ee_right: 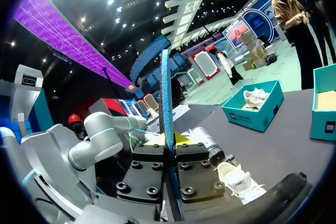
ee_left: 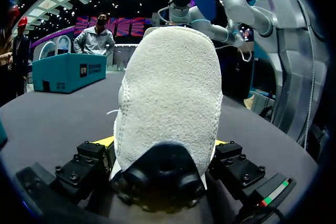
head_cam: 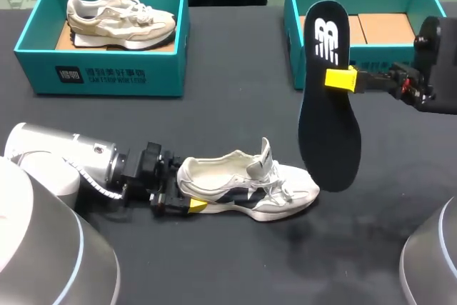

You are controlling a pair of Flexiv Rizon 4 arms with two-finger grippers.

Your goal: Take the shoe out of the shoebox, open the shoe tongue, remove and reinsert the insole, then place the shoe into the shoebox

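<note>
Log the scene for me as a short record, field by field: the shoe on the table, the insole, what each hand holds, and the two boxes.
shoe: white, on its sole on the table, tongue lifted
insole: black, out of the shoe, held upright above the table near the shoe's toe
left hand: shut on the shoe's heel
right hand: shut on the insole
left shoebox: holds a second shoe
right shoebox: no shoe visible inside

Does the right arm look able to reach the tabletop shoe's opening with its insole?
Probably yes: the shoe lies opening up, uncovered; the left hand grips only its heel. The insole in the right hand hangs beside its toe.
</note>
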